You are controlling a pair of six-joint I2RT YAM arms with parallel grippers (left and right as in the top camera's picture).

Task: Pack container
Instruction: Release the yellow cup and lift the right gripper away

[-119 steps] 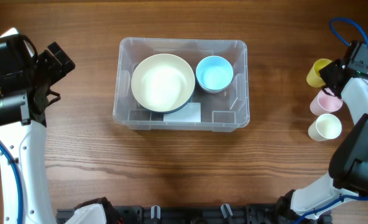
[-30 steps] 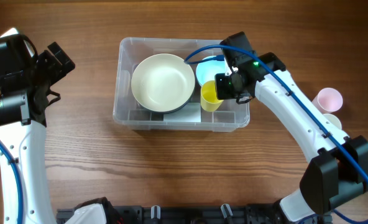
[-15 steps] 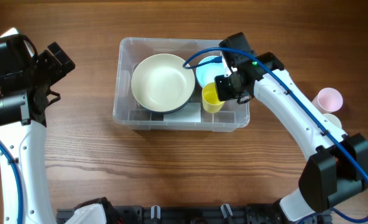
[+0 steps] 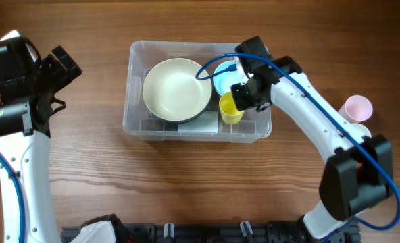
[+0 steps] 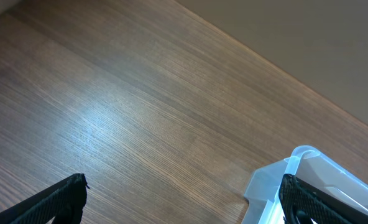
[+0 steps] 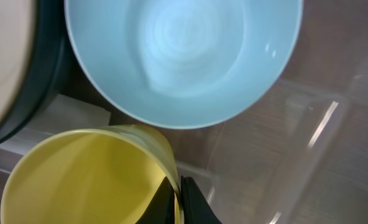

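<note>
Two risks, as I judge it: your right gripper's (image 6: 179, 199) jaws pinch the yellow cup (image 4: 230, 110) by its rim in the near right corner of the container (image 4: 198, 44), which sits mid-worktop, so a tilted release could topple the cup against the blue bowl (image 4: 224, 75). A careless lift could also snag the wall. Your left gripper (image 5: 183, 186) hovers at the left with its jaws spread, and the worktop (image 4: 186, 182) is brown wood-grain with only a plain tan band of room beyond it.

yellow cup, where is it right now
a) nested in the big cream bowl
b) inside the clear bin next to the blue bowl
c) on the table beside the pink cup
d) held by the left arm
B: the yellow cup is within the walls of the clear bin, right beside the blue bowl, with the right gripper pinching its rim.
</note>
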